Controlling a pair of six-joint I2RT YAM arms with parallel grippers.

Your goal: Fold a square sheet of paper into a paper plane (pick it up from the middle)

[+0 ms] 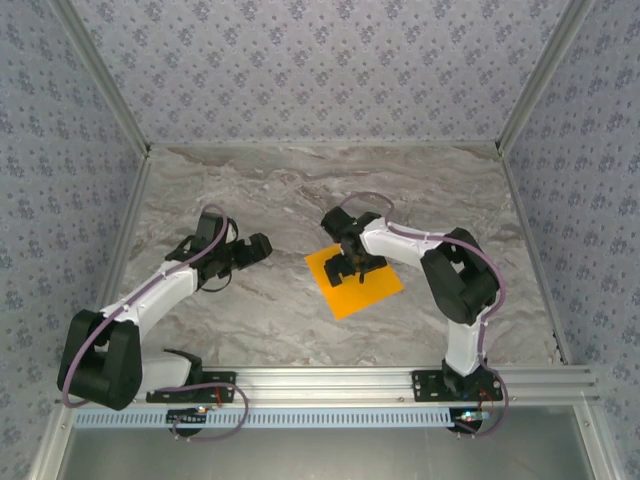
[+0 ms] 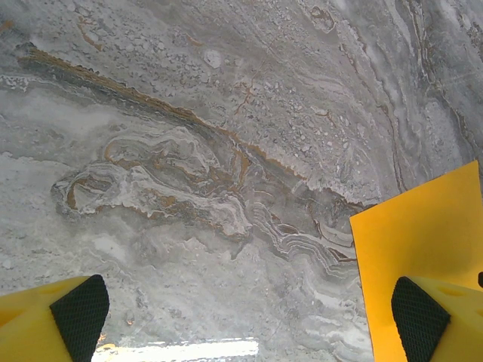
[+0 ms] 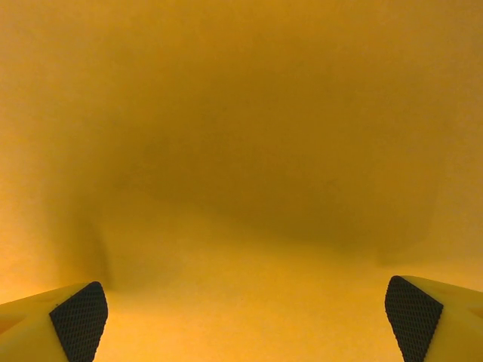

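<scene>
I see the square sheet of paper (image 1: 368,290) lying on the marble table (image 1: 250,320), just right of frame centre. My right gripper (image 1: 352,265) hangs low over it, fingers spread wide, pinching nothing. Further left, my left gripper (image 1: 255,248) is spread wide too, empty.

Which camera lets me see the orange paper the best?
The top external view: the whole square sheet of paper lies flat on the table, with the right gripper above its middle. The left wrist view catches one corner. The right wrist view sees its orange surface up close, without edges.
</scene>
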